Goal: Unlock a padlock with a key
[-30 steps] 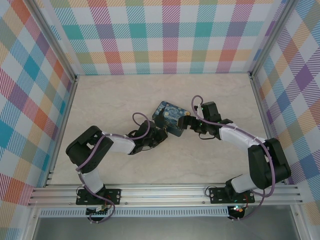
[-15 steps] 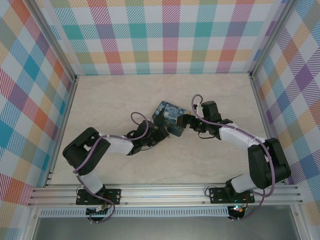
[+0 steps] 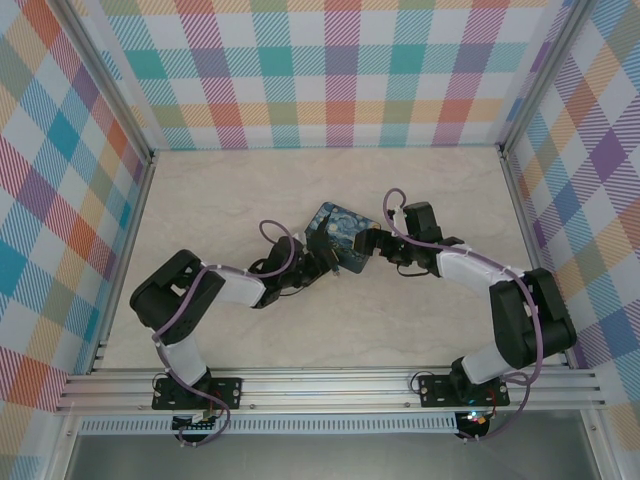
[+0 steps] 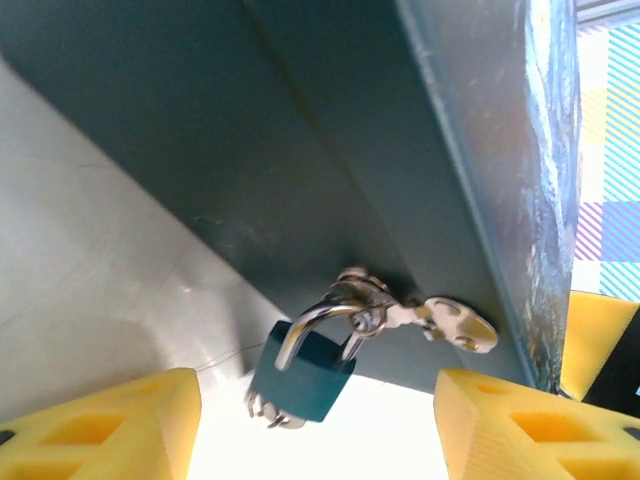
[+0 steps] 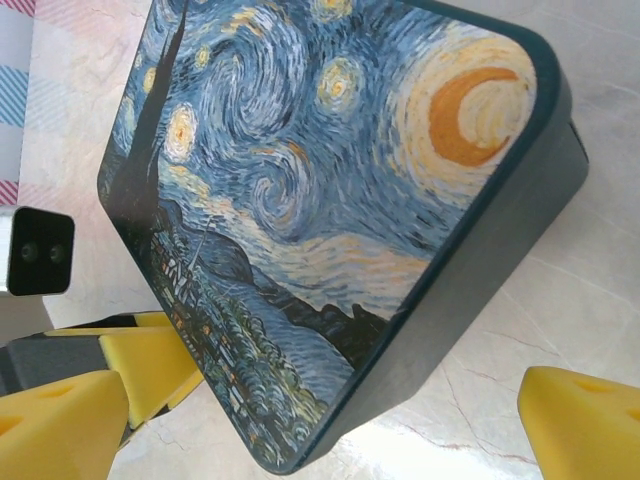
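one padlock (image 4: pixel 303 375), one painted tin (image 5: pixel 330 200)

The padlock (image 4: pixel 302 372) has a teal-blue body and a silvery shackle. The tin (image 5: pixel 330 200) has dark blue-grey sides and a lid painted with swirling blues, yellow stars and an orange crescent moon. The left pincer (image 4: pixel 320 425) has bright yellow fingers (image 4: pixel 110 425), and so does the right pincer (image 5: pixel 322 430). The worktop (image 3: pixel 250 190) is cream with faint marble veining. The walls (image 3: pixel 340 70) carry a pastel plaid of teal, pink, orange, purple and yellow on white. Both arms are black and white, with purple cables (image 3: pixel 275 232).
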Controlling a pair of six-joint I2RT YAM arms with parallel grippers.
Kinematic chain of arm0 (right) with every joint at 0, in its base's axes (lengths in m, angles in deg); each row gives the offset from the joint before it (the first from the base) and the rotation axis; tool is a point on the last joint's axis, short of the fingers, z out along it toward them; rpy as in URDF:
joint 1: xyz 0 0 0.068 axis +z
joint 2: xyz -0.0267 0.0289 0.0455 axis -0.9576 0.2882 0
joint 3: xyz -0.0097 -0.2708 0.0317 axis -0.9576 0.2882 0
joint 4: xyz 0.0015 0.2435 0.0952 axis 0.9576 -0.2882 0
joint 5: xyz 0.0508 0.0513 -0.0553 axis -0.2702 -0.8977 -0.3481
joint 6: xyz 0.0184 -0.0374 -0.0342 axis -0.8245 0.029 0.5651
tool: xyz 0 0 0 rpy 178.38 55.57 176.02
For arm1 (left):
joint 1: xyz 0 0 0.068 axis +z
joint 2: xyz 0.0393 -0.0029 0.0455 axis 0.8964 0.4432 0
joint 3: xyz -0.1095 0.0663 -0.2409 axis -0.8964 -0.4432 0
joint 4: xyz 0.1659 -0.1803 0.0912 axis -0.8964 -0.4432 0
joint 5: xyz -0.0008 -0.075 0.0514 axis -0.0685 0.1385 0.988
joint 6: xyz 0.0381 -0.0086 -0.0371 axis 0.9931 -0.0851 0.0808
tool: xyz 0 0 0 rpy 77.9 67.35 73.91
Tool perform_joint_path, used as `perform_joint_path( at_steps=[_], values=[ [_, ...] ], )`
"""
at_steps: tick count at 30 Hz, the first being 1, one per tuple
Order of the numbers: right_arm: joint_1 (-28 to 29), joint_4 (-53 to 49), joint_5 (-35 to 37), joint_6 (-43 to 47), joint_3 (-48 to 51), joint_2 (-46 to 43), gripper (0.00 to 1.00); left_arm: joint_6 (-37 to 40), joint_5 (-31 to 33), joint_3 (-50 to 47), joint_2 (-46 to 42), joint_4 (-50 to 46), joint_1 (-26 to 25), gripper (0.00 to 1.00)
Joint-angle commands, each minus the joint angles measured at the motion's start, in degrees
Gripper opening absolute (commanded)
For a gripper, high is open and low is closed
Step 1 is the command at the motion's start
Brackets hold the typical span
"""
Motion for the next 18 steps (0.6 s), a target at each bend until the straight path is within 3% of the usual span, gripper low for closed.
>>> perform_joint_path(
  at_steps=[1, 4, 18],
  values=[
    [-0.41, 2.68, -2.18, -0.26, -1.77, 0.90, 1.00, 1.55, -2.59, 1.63, 2.36, 4.63, 0.42, 0.57],
    [-0.34, 3.03, -2.31, -0.17, -1.78, 1.15, 1.00, 1.90, -3.58, 2.45, 3.52, 5.45, 0.38, 0.48],
    [-0.32, 4.08, -3.58, 0.01, -2.37, 3.23, 0.95, 2.36, -4.95, 5.39, 8.32, 6.11, 0.20, 0.43]
  ],
)
